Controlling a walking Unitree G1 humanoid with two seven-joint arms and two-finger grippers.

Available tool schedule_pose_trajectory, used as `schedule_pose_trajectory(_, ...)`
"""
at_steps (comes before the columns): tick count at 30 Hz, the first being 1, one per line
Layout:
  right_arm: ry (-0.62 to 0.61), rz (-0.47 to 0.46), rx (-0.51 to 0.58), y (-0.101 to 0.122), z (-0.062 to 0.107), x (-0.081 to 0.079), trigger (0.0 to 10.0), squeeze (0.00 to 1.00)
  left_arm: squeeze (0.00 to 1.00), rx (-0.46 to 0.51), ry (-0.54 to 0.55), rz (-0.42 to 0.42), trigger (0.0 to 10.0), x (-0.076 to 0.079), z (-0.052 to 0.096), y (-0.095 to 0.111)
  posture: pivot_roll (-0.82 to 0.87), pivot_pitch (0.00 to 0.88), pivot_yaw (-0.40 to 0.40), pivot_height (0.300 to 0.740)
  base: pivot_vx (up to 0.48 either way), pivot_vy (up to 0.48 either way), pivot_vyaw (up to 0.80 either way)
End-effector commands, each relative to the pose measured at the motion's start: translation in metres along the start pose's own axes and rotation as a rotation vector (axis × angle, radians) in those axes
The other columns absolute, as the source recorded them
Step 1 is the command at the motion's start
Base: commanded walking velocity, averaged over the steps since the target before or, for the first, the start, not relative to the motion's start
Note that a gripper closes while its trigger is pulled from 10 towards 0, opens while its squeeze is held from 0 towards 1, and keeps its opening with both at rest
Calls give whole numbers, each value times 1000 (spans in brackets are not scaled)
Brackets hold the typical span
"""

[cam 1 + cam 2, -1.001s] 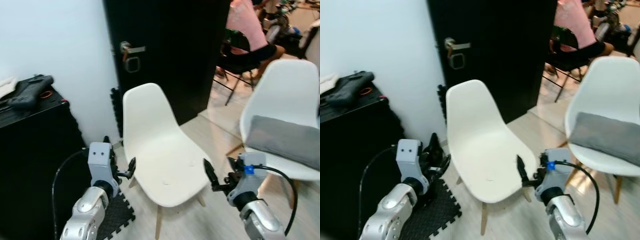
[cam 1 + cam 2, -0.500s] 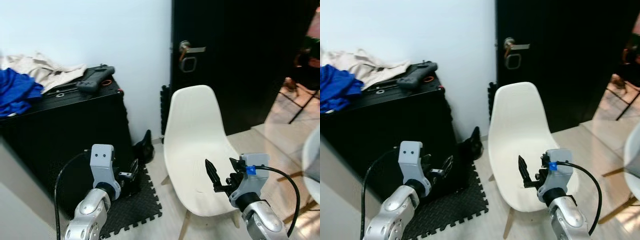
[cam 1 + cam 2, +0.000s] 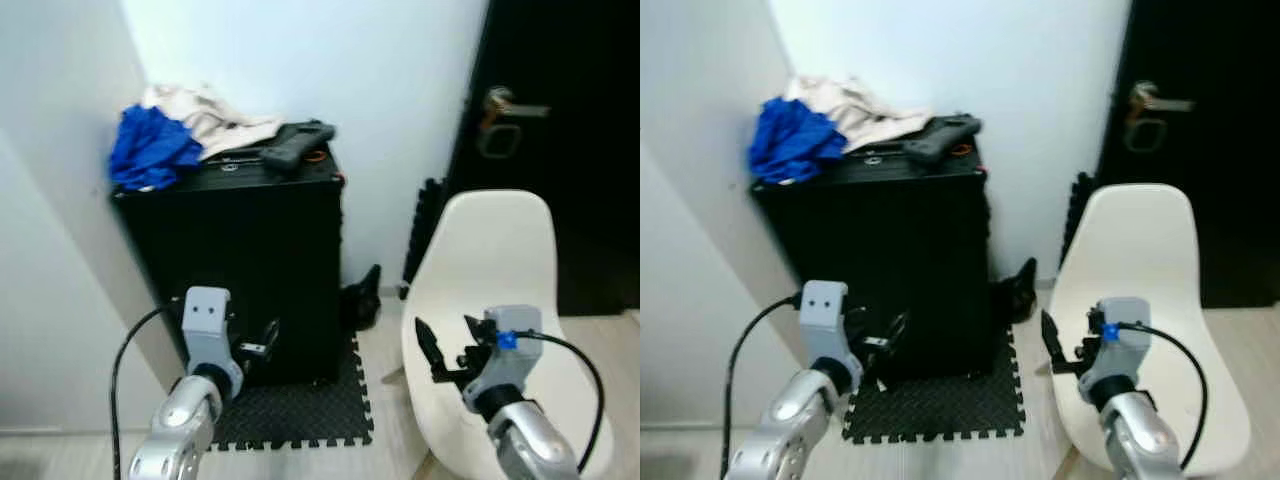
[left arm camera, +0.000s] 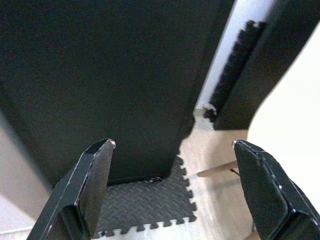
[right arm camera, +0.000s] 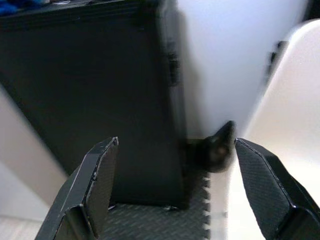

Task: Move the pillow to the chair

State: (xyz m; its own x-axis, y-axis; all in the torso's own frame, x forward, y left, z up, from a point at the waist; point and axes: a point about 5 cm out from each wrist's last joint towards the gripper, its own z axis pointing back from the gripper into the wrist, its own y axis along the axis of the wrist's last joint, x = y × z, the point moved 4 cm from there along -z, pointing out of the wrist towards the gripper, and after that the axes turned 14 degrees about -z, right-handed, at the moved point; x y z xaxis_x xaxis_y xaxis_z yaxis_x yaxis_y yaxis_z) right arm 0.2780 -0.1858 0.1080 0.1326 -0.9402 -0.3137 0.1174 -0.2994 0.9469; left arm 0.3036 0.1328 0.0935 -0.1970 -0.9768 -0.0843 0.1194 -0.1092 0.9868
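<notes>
A moulded white plastic chair [image 3: 500, 270], smooth and faintly satin, stands on pale wooden legs [image 4: 216, 170] beside a matt black cabinet [image 3: 245, 270]. Crumpled blue cloth [image 3: 150, 148] and creased off-white fabric [image 3: 215, 118] lie on the cabinet's top. Textured black foam matting [image 3: 940, 405] with interlocking toothed edges covers the light, smooth floor [image 3: 970, 458]. A dull metal handle [image 3: 510, 105] sits on the black door [image 3: 570, 150]. Brushed silver metal clads both robot arms; the long fingers [image 4: 90, 185] are matt black.

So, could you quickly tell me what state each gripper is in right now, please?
Left gripper: open, holding nothing, facing the black cabinet.
Right gripper: open, holding nothing, beside the white chair.
</notes>
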Motion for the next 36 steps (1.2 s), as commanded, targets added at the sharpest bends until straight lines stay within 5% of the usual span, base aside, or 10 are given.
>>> schedule_pose_trajectory(1,0,-16,-3,-2,1,0,10000,0,0,-18,-3,-5,10000,0,0,-3,-61,1,11,735,0,0,788)
schedule_pose_trajectory(36,8,-20,-4,-4,2,0,10000,0,0,-1,-40,-17,10000,6,1,-1,-64,0,13,735,0,0,781)
